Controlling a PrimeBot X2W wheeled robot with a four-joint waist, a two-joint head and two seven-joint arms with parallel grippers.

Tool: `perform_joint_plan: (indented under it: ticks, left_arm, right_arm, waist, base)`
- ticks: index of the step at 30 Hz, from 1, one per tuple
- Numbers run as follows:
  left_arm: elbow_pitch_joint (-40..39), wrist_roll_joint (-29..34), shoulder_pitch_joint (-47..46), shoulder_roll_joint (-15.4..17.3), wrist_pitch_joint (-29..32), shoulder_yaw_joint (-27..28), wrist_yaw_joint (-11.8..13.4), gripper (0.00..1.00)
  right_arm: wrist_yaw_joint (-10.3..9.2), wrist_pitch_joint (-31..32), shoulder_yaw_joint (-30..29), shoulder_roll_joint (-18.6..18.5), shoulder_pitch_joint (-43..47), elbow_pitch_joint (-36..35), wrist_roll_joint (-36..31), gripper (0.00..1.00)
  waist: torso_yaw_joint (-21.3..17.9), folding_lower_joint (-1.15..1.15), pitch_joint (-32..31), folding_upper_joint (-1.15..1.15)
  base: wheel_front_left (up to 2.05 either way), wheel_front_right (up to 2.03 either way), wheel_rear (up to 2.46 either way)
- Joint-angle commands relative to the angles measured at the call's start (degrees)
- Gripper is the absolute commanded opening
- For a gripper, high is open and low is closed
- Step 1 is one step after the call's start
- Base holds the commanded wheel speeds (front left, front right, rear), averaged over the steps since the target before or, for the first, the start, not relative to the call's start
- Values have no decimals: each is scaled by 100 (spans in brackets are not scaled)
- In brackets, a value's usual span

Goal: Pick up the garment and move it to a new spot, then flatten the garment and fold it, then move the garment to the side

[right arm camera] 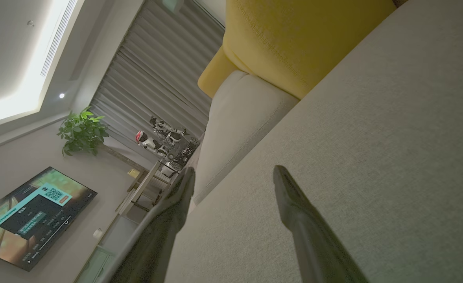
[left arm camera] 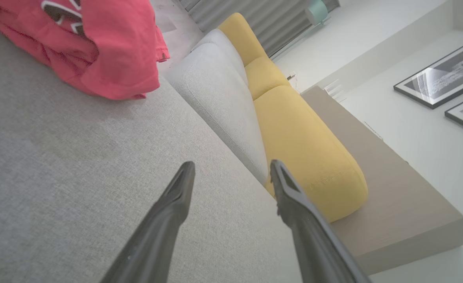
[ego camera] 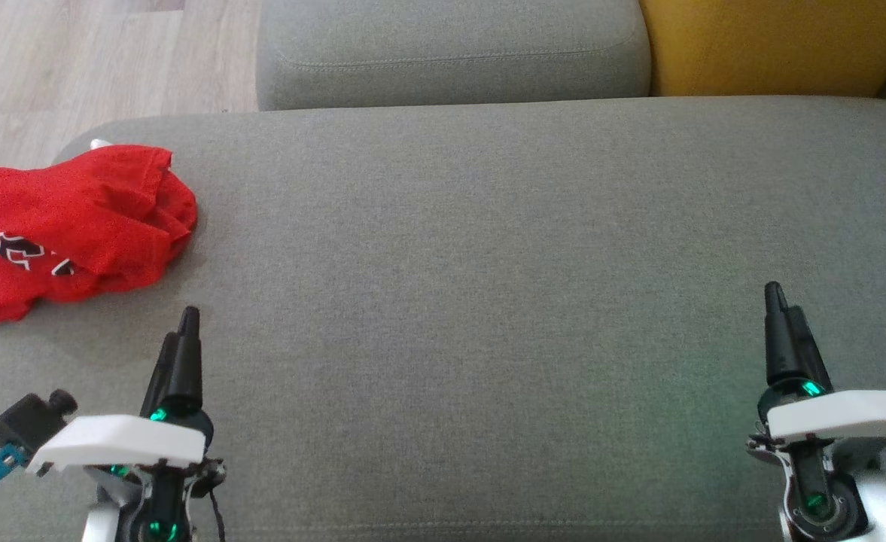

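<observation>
Where the grey seat cushion rounds off at its left end, heaped in loose folds: the red garment. Rests on that cushion's left rear part and spills over its left edge. Crumpled, not flat. Long axis slantwise across the corner, running from the cushion's front-left rim toward its rear. Broader, rounder end toward the rear, narrower tail toward the front-left, hanging past the rim. Black-and-white print face up on the half nearer the cushion's front. Small white scrap at the rear end. Cannot tell neck from hem.

Nearest to it, over the cushion's front-left part: the left gripper, aimed toward the cushion's rear, tips near the garment's right side and clear of it. In the left wrist view, dark fingers spread wide, jaws released, grasping nothing, with bare cushion fabric between them.

Over the cushion's front-right part, well apart from the garment: the right gripper, likewise aimed toward the rear. In the right wrist view, fingers parted, jaws released and empty.

Behind the cushion's rear edge, a grey back cushion, and beside that, toward the seat cushion's right end, a yellow cushion. Off the seat cushion's left end, pale wooden floor.
</observation>
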Motion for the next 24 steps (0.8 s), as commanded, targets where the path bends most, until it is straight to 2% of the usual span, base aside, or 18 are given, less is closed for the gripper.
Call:
perform_joint_plan:
  ticks: [1, 24]
  left_arm:
    - [-246, 213, -279, 125, -78, 32, 17, 100]
    - [-407, 1992, -262, 396, -452, -395, 288, 100]
  right_arm:
    - [-2, -69, 80, -118, -283, -251, -202, 100]
    - [-2, -301, 335, -130, -278, -272, -1889, 100]
  waist:
    - [2, 0, 0, 0]
    - [-4, 0, -6, 0]
  base:
    - [0, 0, 0]
    - [0, 0, 0]
